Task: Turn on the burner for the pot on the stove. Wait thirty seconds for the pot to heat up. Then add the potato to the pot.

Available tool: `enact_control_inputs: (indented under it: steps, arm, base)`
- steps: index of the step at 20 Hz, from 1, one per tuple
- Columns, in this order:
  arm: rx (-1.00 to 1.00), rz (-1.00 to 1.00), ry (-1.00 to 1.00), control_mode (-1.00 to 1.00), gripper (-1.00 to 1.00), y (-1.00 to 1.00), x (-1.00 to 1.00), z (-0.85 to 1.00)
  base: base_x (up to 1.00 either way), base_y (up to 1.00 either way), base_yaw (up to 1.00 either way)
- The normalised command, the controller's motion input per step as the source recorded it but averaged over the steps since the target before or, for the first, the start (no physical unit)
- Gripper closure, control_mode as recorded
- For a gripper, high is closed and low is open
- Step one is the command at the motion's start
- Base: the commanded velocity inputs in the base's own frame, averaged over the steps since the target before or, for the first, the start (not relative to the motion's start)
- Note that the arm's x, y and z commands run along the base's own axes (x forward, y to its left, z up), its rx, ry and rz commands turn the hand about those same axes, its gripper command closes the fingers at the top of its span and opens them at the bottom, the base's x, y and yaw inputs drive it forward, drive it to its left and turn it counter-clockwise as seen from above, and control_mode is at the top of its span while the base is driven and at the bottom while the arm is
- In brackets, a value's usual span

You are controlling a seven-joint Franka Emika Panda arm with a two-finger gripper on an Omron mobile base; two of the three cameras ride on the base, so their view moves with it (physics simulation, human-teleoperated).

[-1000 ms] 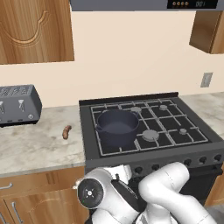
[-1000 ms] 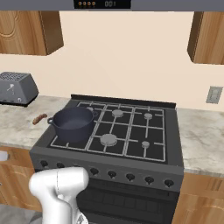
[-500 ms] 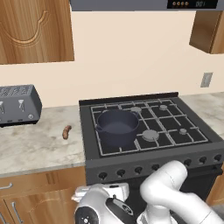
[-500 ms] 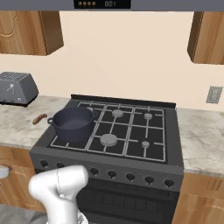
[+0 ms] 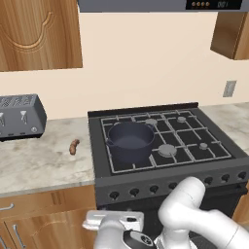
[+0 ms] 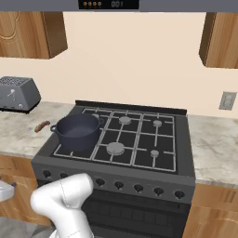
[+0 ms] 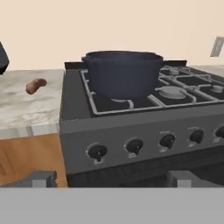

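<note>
Dark blue-grey pot sitting on the front-left burner of the black stove, around 9 o'clock from the grate's centre in the left base view. Looks empty inside from up there. Same pot at the left end of the grates from the right base side, and dead ahead at 12 o'clock through the hand camera.

Small brown potato lying on the marbled counter, well apart from the pot, off at 9 o'clock from it. Also spotted at and, just left of the stove's edge.

Row of black knobs across the stove front, leftmost one well below the camera, none touched.

Gripper in front of the oven, above counter height, aimed at the knob panel. Fingers spread wide apart, nothing between them.

Silver toaster parked at the back of the counter, way left.
</note>
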Motion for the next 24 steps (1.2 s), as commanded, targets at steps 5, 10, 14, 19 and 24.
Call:
enact_control_inputs:
  steps: [5,10,14,19,24]
  arm:
    - [0.02,-0.06,-0.1,-1.0,-1.0,0.0,0.14,-0.12]
    - [0.0,-0.11,-0.04,-1.0,-1.0,0.0,0.28,-0.09]
    - [0.0,-0.09,-0.01,-1.0,-1.0,0.0,0.3,-0.14]
    - [0.0,-0.06,0.0,-1.0,-1.0,0.0,0.26,-0.29]
    - [0.0,0.0,-0.01,-1.0,-1.0,-0.02,0.29,-0.31]
  base:
    - [0.0,0.0,0.0]
    - [0.0,0.0,0.0]
    - [0.0,0.0,0.0]
    - [0.0,0.0,0.0]
    - [0.0,0.0,0.0]
